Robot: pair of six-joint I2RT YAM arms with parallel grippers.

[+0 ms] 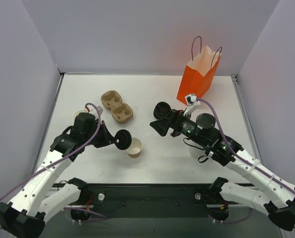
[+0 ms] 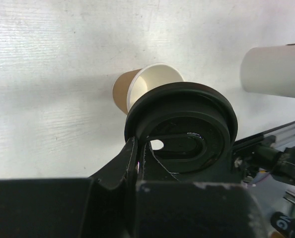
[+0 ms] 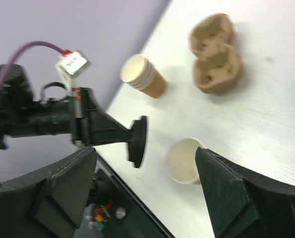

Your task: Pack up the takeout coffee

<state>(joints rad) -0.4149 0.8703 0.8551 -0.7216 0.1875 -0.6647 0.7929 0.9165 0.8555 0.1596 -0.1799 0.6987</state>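
Note:
The small tan paper cup (image 1: 134, 148) stands open on the table, its white inside showing, with no lid on it. My left gripper (image 1: 118, 140) is shut on the rim of the round black lid (image 1: 123, 140) and holds it on edge just left of the cup. In the left wrist view the lid (image 2: 182, 126) fills the middle with the cup (image 2: 137, 88) right behind it. My right gripper (image 1: 157, 119) is open and empty, right of the cup. The right wrist view shows the cup (image 3: 184, 159) and lid (image 3: 138, 141) between its fingers (image 3: 237, 193).
An orange paper bag (image 1: 199, 74) stands at the back right. A brown pulp cup carrier (image 1: 116, 106) lies at the back middle. A stack of paper cups (image 3: 143, 77) lies at the left. A white cylinder cup (image 2: 274, 69) and black lids (image 1: 205, 121) sit by the right arm.

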